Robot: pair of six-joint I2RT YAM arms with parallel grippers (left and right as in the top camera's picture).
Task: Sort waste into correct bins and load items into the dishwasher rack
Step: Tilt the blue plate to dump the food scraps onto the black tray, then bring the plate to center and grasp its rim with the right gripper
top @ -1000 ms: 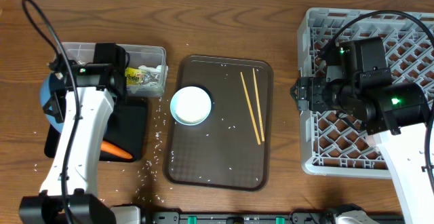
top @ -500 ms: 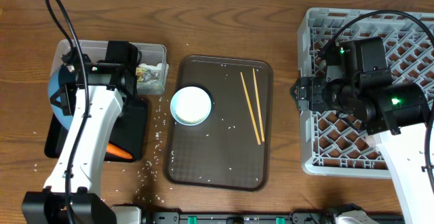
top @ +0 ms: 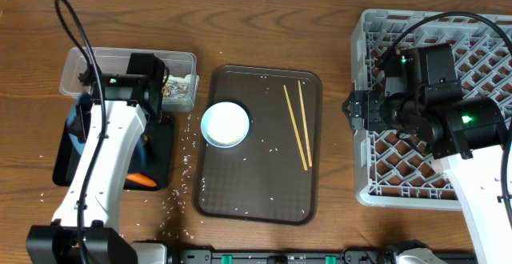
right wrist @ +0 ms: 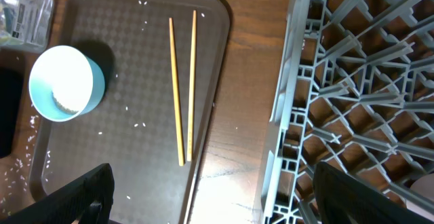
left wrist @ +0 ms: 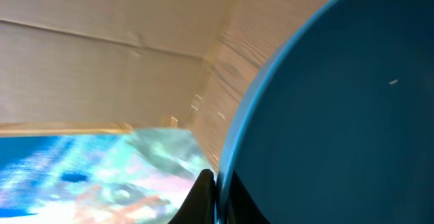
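1. Blue dish (left wrist: pixel 325 115) rim sits pinched in the left gripper (left wrist: pixel 218 193), over the black tray (top: pixel 162 156), just beside the clear tub (top: pixel 76 72).
2. Right gripper (right wrist: pixel 210 176) gapes empty over the left edge of the rack (top: pixel 480 24); chopsticks (top: pixel 298 124) lie close together.

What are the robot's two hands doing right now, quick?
Left gripper: shut on the rim of the blue dish.
Right gripper: open, holding nothing.
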